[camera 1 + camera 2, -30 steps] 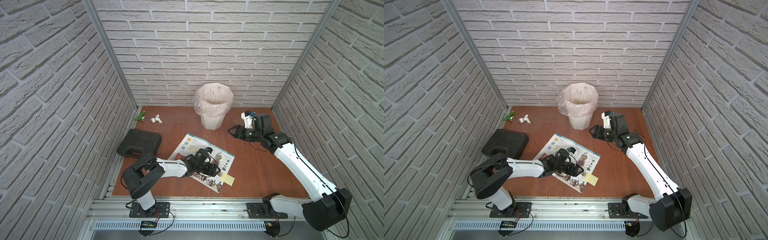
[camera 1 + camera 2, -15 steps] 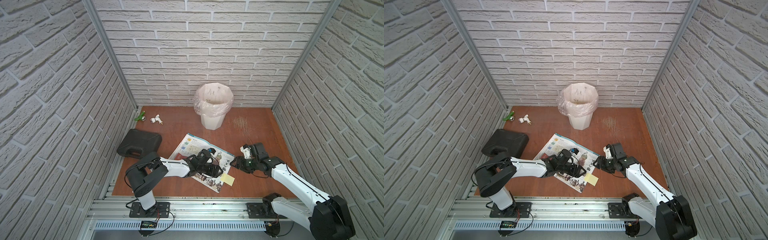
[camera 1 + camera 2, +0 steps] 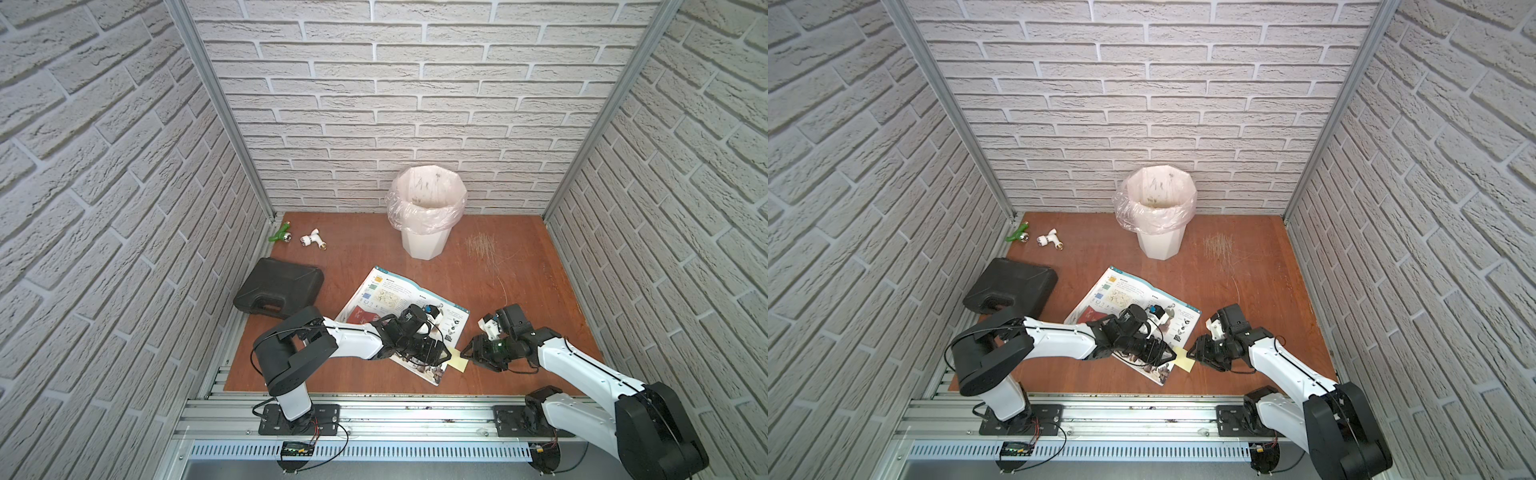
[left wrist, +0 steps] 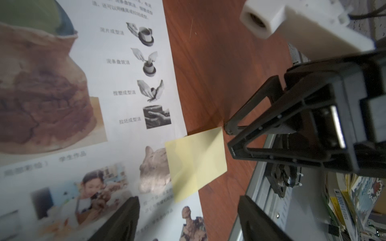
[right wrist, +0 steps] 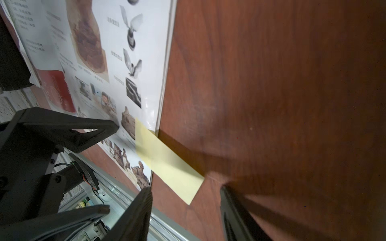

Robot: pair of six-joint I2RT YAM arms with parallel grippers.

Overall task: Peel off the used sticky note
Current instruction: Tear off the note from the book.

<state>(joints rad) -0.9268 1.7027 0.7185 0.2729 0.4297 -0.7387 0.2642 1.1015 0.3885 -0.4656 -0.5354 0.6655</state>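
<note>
Closing on the used sticky note (image 3: 458, 359) from here could go wrong in a few ways. It is stuck by one strip to the outer edge of the open book (image 3: 399, 297), near the page's front corner, and the rest of it overhangs the brown surface (image 3: 519, 270). The right claw (image 3: 468, 355) sits low just beside the note's free edge, its jaws spread and holding nothing. The slip is thin and appears to lie almost flat, so the lower finger may slide over it or crumple it instead of getting under it. A bite taken too deep might catch the page too, and a pull would then tear or lift the paper. The left claw (image 3: 448, 354) is also spread. In the left wrist view its fingers stand apart one over the printed page and one past its edge, on either side of the note (image 4: 196, 164), and whether they press the book down I cannot tell. If they do not, peeling will likely drag the whole book along. The two claws are very close together, so a small overshoot by either could knock them into each other. Nothing else crowds the spot. The bag-lined waste bin (image 3: 426, 216) stands well apart by the back wall, the black case (image 3: 278, 286) lies off to the left, and a green fitting (image 3: 279, 233) and a white fitting (image 3: 312, 239) sit in the far corner.
</note>
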